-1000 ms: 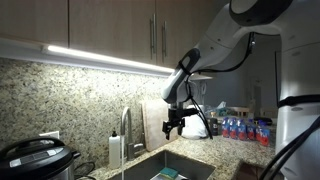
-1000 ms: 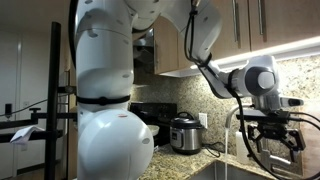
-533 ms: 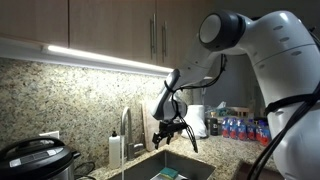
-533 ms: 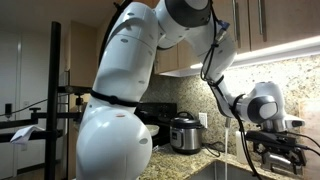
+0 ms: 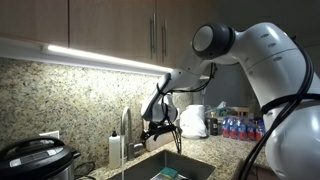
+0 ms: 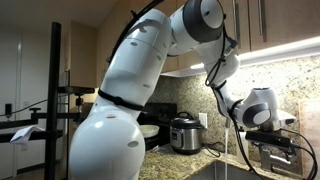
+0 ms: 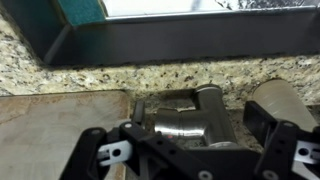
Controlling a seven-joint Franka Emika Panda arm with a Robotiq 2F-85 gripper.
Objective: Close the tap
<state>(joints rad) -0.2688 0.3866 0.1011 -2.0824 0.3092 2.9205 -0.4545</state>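
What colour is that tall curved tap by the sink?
The tap is silver-grey metal, seen best in an exterior view.

In an exterior view: tap point(image 5: 126, 125) stands behind sink point(image 5: 190, 165). Soap bottle point(image 5: 116, 151) just left of it, cooker point(image 5: 38, 160) further left. Gripper point(image 5: 162, 133) right of tap, above sink. Drink bottles point(image 5: 240, 128) far right.

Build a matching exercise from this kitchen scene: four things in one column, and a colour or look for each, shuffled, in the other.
Things:
1. tap
2. soap bottle
3. cooker
4. gripper

Looks:
A. black and silver, round lid
B. white, dark pump top
C. dark, fingers spread apart
D. silver-grey, arched spout

Pairs: 1-D, 2-B, 3-A, 4-C
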